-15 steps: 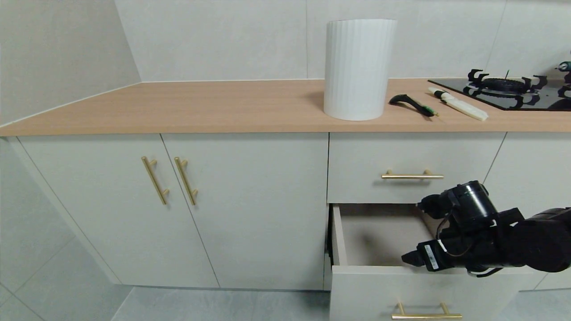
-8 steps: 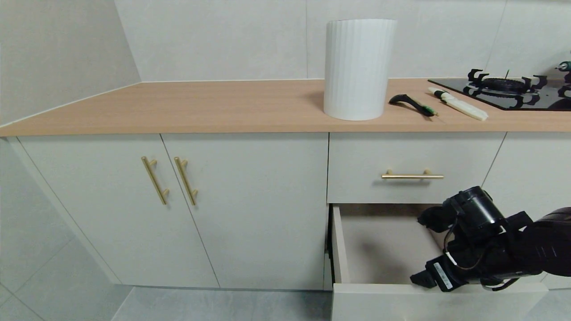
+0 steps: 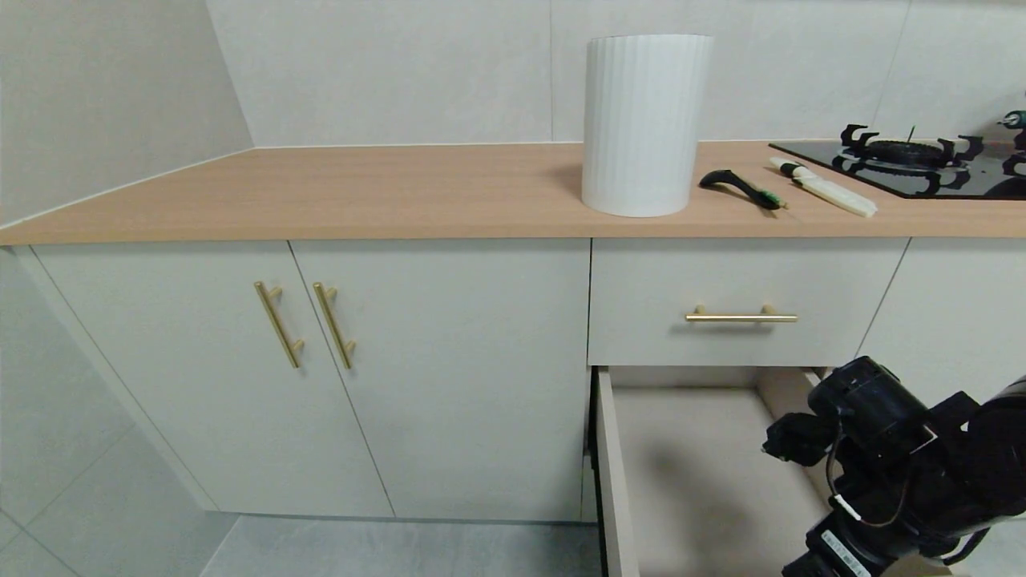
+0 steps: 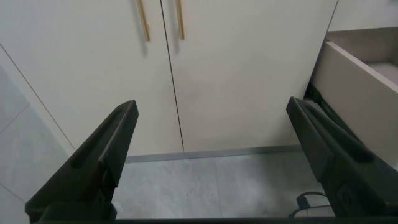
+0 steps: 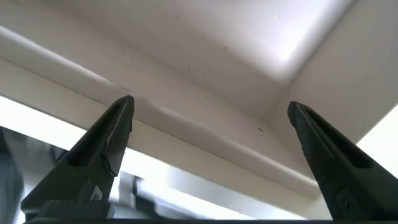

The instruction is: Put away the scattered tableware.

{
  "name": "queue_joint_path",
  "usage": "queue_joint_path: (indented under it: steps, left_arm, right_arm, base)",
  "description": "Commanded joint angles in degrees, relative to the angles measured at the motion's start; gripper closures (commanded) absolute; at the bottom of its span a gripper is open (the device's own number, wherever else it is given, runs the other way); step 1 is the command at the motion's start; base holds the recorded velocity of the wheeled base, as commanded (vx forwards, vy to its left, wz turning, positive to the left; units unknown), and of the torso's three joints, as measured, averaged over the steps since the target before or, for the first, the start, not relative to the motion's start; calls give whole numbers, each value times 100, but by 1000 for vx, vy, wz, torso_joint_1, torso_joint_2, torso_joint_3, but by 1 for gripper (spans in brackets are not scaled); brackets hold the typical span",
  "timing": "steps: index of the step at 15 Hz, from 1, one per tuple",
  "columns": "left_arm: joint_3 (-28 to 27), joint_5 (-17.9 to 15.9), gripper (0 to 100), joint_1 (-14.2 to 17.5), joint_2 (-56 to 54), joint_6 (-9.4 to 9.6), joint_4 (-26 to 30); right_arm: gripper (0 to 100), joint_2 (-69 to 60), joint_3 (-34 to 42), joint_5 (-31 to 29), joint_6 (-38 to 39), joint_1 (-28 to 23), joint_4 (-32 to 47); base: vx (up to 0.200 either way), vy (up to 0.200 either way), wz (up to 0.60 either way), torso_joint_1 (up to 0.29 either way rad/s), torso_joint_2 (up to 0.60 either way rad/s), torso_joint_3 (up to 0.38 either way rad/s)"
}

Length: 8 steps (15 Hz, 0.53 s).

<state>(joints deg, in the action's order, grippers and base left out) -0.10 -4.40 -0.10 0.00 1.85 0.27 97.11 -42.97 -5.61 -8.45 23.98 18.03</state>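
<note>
Wooden worktop [image 3: 361, 192] is where the tableware lies. A black-handled tool [image 3: 737, 186] with a bit of green on it and a long white tool [image 3: 826, 195], maybe a knife, lie flat side by side. They are between the tall white ribbed tub [image 3: 645, 124] and the stove [image 3: 906, 164]. Neither one is put away yet.

One job looks done. The lower drawer [image 3: 609, 465] stands wide open under the shut upper drawer [image 3: 737, 280], and what shows of its inside is bare. I think picking up each tool and laying it in the drawer is what is left, and then the drawer must be pushed shut. So the task is only near its start.

The head view shows the whole kitchen front, with the tools up top and the open drawer low down, and the right arm hanging over the drawer's front corner. It does not show the fingers well.

The wrist views help here. The right gripper [image 5: 209, 109] has its two fingers spread wide with nothing between them. Past them is a pale inside corner, most likely the drawer's, but it is too close to be sure.

The left gripper [image 4: 212, 109] is spread wide too and holds nothing. It hangs low, facing the cupboard doors [image 4: 236, 74] and the grey floor [image 4: 205, 186], with the open drawer's side wall just beside it. It is well apart from the tools.
</note>
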Motion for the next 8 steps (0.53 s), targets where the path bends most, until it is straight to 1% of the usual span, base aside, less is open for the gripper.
queue_joint_path:
  steps: [1,7,8]
  left_arm:
    - [1,1,0,1,9,-1,0]
    - [1,1,0,1,9,-1,0]
    - [1,1,0,1,9,-1,0]
  right_arm:
    - [0,-122,-1,-2,-25,151,87]
    - [0,-131,-27,-11,-8,186,95]
    - [0,-149,-212,-28,159,169,60]
  base:
    - [0,0,0,0,0,0]
    - [0,0,0,0,0,0]
    - [0,0,0,0,0,0]
